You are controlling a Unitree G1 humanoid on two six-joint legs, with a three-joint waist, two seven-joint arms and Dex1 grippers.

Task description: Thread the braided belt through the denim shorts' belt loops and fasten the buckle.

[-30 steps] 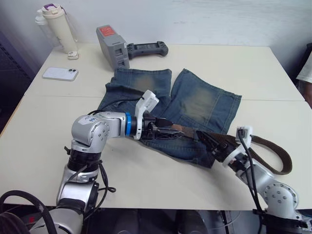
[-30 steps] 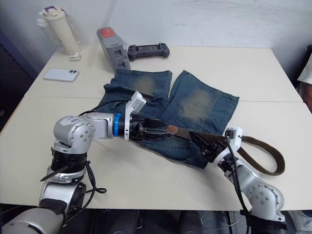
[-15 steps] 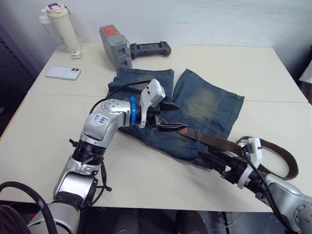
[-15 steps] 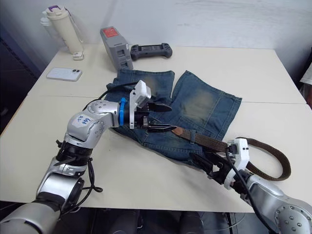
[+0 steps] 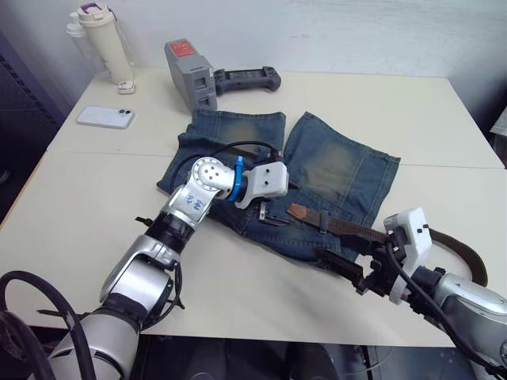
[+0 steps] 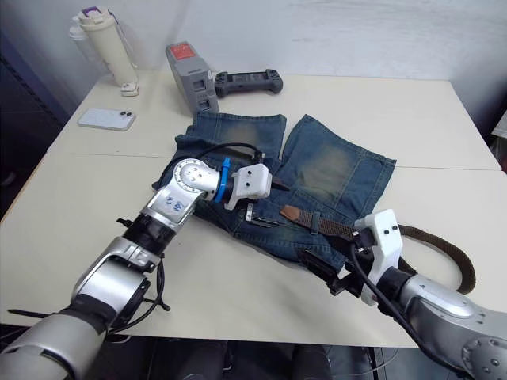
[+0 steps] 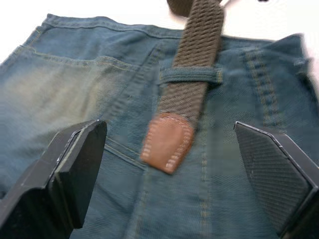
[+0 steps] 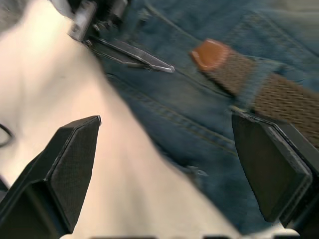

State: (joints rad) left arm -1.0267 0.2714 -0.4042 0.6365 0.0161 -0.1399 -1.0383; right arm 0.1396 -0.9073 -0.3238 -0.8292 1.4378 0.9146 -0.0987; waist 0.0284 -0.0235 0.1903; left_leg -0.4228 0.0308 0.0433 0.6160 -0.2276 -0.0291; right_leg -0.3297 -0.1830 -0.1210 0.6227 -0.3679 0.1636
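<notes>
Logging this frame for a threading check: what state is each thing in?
braided belt: lying across the shorts, tan tip through one loop, held by neither gripper
denim shorts: spread flat on the table
belt loop: belt passing under it
left gripper: open, above the tan tip
right gripper: open, over the waistband edge

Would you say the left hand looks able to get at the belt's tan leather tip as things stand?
Probably yes. The left hand is open, its fingers either side of the tan leather tip, which lies bare on the denim shorts just past a belt loop, with nothing over it.
</notes>
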